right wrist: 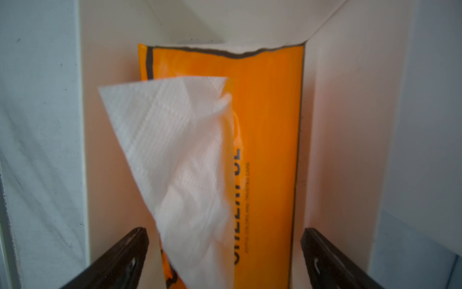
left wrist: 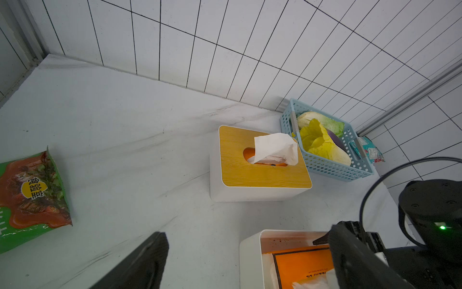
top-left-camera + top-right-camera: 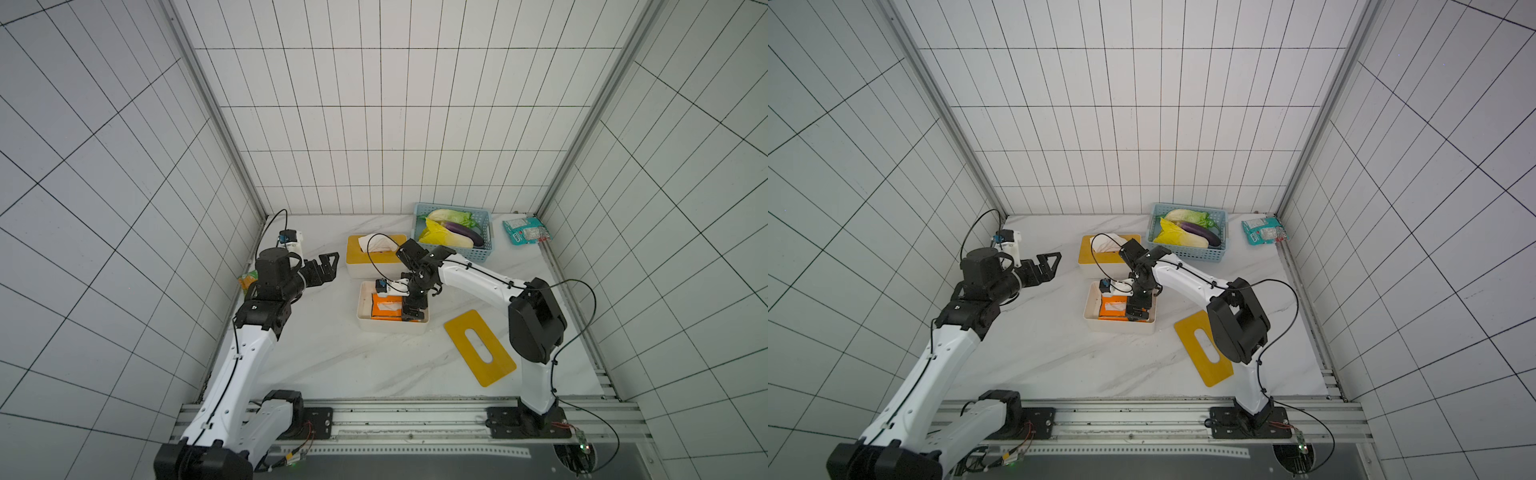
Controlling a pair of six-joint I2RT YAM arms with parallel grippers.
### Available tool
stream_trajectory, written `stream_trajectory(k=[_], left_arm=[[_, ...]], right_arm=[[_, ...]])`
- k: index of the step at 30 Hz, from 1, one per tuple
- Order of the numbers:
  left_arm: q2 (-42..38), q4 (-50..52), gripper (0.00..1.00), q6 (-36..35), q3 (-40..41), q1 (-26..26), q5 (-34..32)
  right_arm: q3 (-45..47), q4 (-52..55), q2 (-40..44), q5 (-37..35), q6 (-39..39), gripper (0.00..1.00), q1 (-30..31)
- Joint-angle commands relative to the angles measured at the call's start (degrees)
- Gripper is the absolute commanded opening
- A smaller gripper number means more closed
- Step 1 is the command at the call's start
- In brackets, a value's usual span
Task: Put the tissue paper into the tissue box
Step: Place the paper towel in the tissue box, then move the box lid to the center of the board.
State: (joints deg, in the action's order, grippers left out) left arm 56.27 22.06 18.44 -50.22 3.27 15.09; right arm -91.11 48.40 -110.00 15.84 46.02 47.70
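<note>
Showing, in both top views, the right gripper (image 3: 414,312) poised over the lidless white tissue box (image 3: 392,329) near the middle of the worktop (image 3: 332,361), jaws standing wide and clamping nothing. Places the orange tissue pack (image 3: 384,311) flat inside that box, a white sheet (image 3: 388,306) sticking out of its top. Finds the yellow slotted lid (image 3: 500,368) flat on the worktop beside the box, toward the right edge. Sets a second box (image 3: 355,251), lid on and a white tissue (image 3: 372,243) poking through the slot, just behind the open one. Notes a blue basket (image 3: 487,237) at the far edge, holding a pale cabbage (image 3: 451,216), a purple aubergine (image 3: 463,230) and a yellow-leaved vegetable (image 3: 434,236), with a teal packet (image 3: 525,230) in the far right corner. Catches the left gripper (image 3: 324,270) held above the left edge, jaws apart and empty.

Picks up, from the left wrist, a green and red snack packet (image 2: 32,197) lying on the worktop, the characters on its yellow badge too skewed to read.

Looks, from the right wrist, straight along the open box: pack lying between white walls, sheet fanned across it, dark fingers (image 1: 120,257) spread on either side, touching neither. Makes out large black capitals along the wrapper, partly covered by the sheet, and a smaller line beside them, too blurred to read.
</note>
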Motion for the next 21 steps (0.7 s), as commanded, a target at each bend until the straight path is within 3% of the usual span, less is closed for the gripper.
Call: stream_trajectory(k=[1, 4, 7, 14, 21], left_arm=[[-0.4, -0.7, 0.98, 0.0, -0.4, -0.2, 0.5], [-0.4, -0.8, 0.98, 0.0, -0.4, -0.3, 0.7], [-0.4, -0.9, 0.98, 0.2, -0.4, -0.3, 0.8], [-0.2, -1.2, 0.98, 0.5, -0.3, -0.3, 1.7], [-0.1, -1.5, 0.98, 0.8, -0.3, -0.4, 2.3]], right_arm=[[1.5, -3.7, 8.3, 3.0, -4.1, 0.99, -1.7], [4.6, -8.3, 14.5, 6.2, -10.0, 0.99, -3.4], [9.1, -13.6, 20.5, 4.6, -18.6, 0.99, -4.2], [18.9, -14.6, 29.8, -10.5, -43.3, 0.99, -5.5], [33.5, -8.9, 37.8, -20.2, -59.0, 0.99, -5.5]])
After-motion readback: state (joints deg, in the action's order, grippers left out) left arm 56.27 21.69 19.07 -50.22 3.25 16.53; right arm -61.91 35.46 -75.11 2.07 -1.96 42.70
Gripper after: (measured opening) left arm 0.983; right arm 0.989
